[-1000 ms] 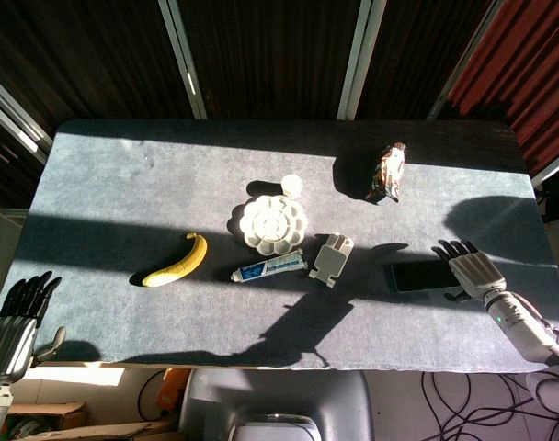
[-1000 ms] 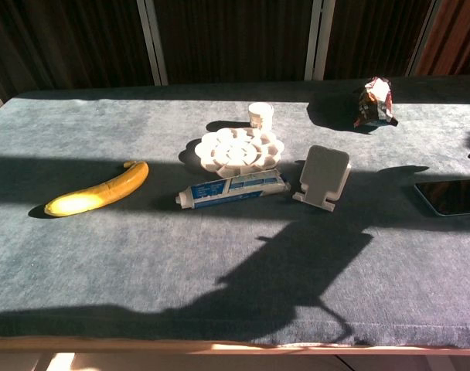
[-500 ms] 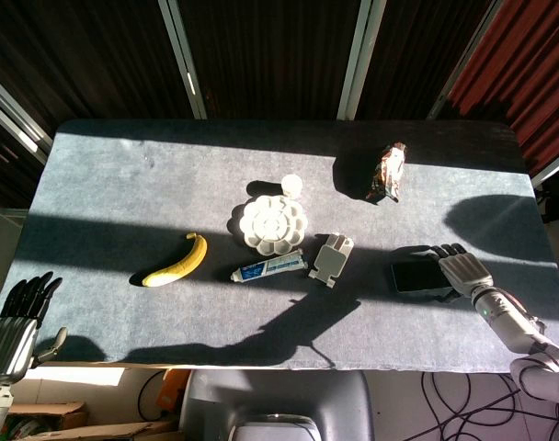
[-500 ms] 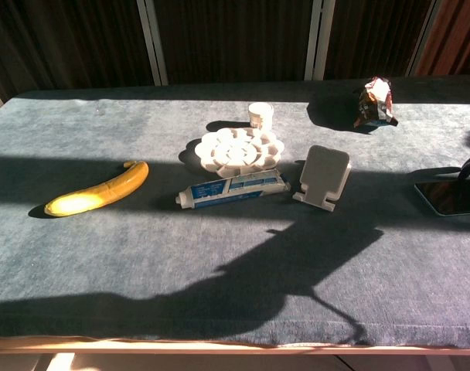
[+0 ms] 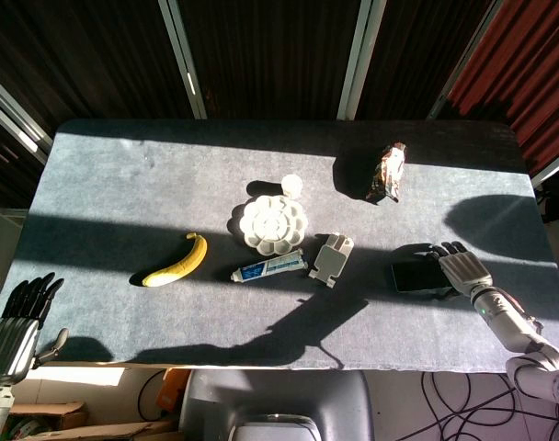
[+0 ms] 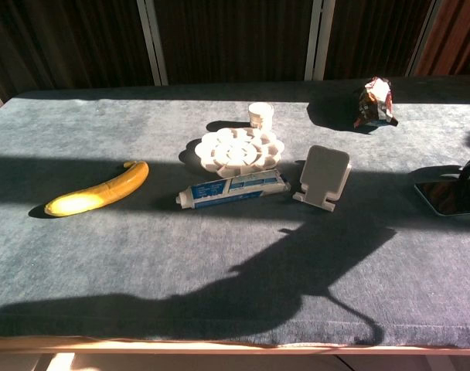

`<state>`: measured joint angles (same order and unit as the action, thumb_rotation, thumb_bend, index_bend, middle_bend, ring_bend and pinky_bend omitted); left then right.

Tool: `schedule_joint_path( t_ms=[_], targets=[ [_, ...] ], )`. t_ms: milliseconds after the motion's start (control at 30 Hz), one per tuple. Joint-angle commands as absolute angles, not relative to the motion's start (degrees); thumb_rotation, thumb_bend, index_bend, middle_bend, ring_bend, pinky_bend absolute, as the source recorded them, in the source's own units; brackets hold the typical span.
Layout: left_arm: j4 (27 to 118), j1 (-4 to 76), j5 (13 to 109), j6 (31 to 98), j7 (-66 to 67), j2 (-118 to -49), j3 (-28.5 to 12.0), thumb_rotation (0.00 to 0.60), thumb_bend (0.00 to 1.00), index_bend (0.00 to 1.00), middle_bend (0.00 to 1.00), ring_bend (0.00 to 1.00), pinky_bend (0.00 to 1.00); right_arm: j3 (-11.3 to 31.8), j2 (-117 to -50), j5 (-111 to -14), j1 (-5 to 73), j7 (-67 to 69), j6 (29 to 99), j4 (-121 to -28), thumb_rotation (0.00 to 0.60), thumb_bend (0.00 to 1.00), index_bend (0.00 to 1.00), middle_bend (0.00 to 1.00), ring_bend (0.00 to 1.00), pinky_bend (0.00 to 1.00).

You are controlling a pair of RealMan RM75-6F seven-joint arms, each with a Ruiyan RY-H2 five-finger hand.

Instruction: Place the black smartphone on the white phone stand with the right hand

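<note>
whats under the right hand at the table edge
The right hand lies over the right end of the black smartphone, which is flat on the table. Whether the fingers grip the covered end cannot be seen.

Matt grey felt-like table (image 6: 142,255), glossy black smartphone (image 5: 414,275), white plastic phone stand (image 6: 325,176), crinkly foil snack packet (image 6: 373,102)

right hand (image 5: 462,272) flat, fingers spread, left hand (image 5: 13,326) idle

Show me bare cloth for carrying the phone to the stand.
Bare: the strip between the black smartphone and white phone stand, and the near edge. Crowded: left of the stand, where the toothpaste tube and white flower-shaped palette sit close.
</note>
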<state>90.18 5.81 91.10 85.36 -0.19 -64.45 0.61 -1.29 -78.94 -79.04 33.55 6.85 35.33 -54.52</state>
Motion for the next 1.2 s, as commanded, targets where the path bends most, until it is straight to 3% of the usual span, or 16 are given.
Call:
schedule_joint_path(
  t_ms=[33,767,1200],
  targets=[
    [90.2,5.8,91.1,85.4,-0.1,-64.5,0.6,0.600,0.38,0.00,0.00,0.00,0.00,-1.3,-79.6,-79.2,33.2,6.7,36.2,-53.6,0.600,0.35,0.60,0.41,0.13,0.05],
    [90.2,5.4,91.5,86.2,-0.7,-64.2,0.7,0.600,0.38,0.00,0.00,0.00,0.00,-0.3,-81.6,-79.3,31.1,3.3,42.2,-51.7,0.600,0.36,0.92,0.65,0.35,0.20],
    [90.2,5.4,91.7,86.2,-0.7,-64.3,0.7,0.600,0.38,0.00,0.00,0.00,0.00,-0.9,-80.6,-80.5,29.2,0.1,46.6,-54.6,0.600,0.37,0.99,0.70,0.41,0.23]
  ],
)
